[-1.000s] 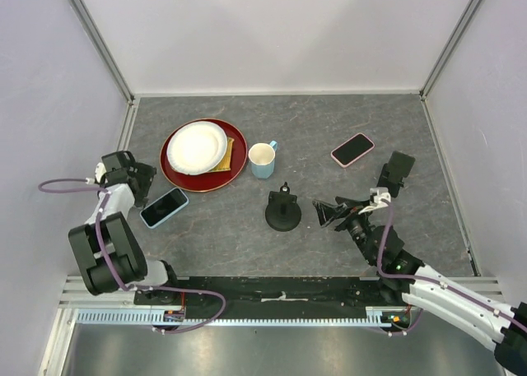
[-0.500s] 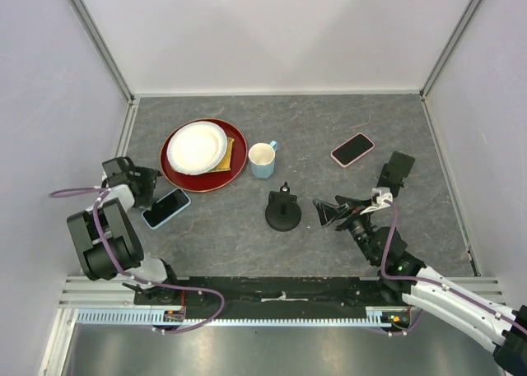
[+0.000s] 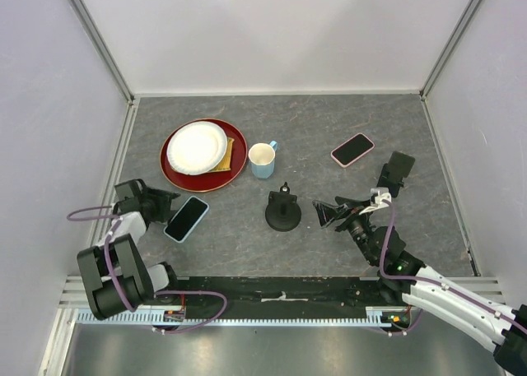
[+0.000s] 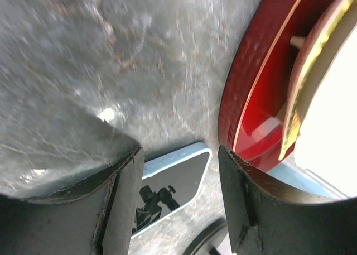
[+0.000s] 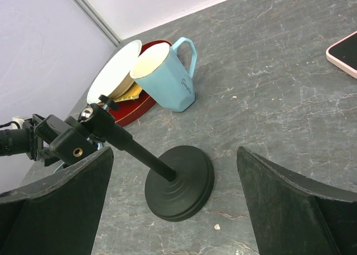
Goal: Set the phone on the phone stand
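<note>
left claw: left gripper (image 3: 170, 206) low at the table's left side, jaws parted, beside the phone's left long edge. In the wrist view one finger (image 4: 120, 205) looks flush with the phone's edge. A sliver of table shows before the other finger (image 4: 240, 199). Not clamped.
task phone: light-blue-cased smartphone with black screen (image 3: 186, 218), flat on the grey stone-look table (image 3: 329, 121), screen up, lying diagonally. It sits just below the red plate and well left of the stand.
phone, hidden part: in the left wrist view its near end is cut off by the frame bottom and a finger.
stand: black phone stand with round base (image 3: 283, 211), upright at table centre, nothing on it. Its clamp head tilts left in the right wrist view.
right claw: right gripper (image 3: 324, 213) wide open, holding nothing, just right of the stand and facing it.
other phone: pink-cased smartphone (image 3: 352, 149), flat, far right. Only a corner shows in the right wrist view.
plates: round red plate (image 3: 177, 177) under a white paper plate (image 3: 198, 147). A yellow item (image 3: 228, 155) is mostly covered, can't tell what it is.
mug: light-blue mug (image 3: 263, 160), between the red plate and the stand.
unclear: left wrist view is blurred. A dark round shape at its bottom edge is unidentifiable.
</note>
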{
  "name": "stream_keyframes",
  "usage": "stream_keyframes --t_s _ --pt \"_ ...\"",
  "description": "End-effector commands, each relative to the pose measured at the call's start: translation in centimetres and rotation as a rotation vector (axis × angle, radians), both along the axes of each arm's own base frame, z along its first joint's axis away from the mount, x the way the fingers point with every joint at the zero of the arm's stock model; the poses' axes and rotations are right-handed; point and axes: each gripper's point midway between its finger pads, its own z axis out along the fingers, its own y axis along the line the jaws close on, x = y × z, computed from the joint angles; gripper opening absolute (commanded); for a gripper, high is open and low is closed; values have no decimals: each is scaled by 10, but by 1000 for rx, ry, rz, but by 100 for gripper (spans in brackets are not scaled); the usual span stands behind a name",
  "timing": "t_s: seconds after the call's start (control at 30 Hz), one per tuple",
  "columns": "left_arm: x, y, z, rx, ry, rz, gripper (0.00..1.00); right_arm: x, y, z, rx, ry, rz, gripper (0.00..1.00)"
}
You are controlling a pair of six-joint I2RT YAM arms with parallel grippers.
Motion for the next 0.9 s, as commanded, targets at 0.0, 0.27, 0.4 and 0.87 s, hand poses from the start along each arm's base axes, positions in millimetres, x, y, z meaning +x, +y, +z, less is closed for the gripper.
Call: stream_keyframes --t_s 0.0,0.27,0.4,0.87 --pt "-53 -39 -32 -97 185 -52 64 -4 -6 -47 -79 53 -4 98" --pt "-66 -82 -20 -76 170 -170 63 -4 -8 -49 -81 57 -13 98" --pt "-55 -72 13 44 105 -200 68 -3 -8 -49 -82 58 -15 98" --pt "-63 -65 89 138 100 -214 92 -3 -10 -53 -86 68 -26 98"
